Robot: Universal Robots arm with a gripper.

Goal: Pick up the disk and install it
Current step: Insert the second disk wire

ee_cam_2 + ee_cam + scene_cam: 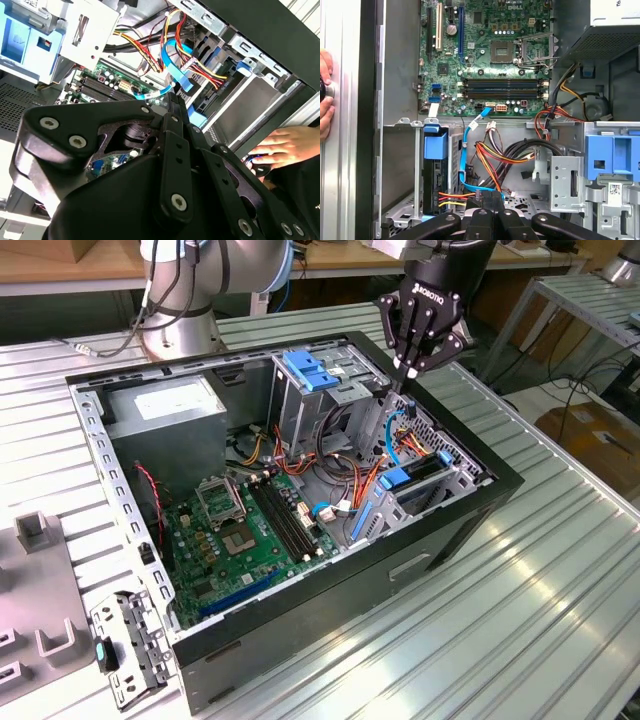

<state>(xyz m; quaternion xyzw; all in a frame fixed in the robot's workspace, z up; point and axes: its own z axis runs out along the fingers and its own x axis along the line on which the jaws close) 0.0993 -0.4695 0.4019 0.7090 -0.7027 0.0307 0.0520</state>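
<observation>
Above the drive bays: your gripper (408, 368) hangs over the front corner of the open computer case (440, 540), close to the cables, touching nothing that you can see.
Hand state: fingers pressed together, nothing between them; both wrist views show the same.
Disk position: the disk (434, 175) stands on edge in the lower bay by the case's front wall. In the first wrist view you see its dark narrow edge under a blue rail. In the exterior view it (420, 478) sits beneath the gripper, toward that view's right.
Seating: it looks pushed home. Red, yellow and orange wires (452, 198) run to its end, though you cannot tell whether the plug is fully in.
Neighbours: a blue cable (466, 150) loops just beside the bay. The blue latch (308, 368) on the tall cage is a separate part, and the circuit board (240, 530) lies well apart.
Handling: judge it dense for its size and fully stiff, so it will not flex. Its bare metal faces would likely be slick, and it would take knocks badly.
Where to hold: take it across the two long sides, on the plastic rails, not on the label face or the underside.
Bystander: a person's hand (325, 95) holds a dark device just outside the case wall.
</observation>
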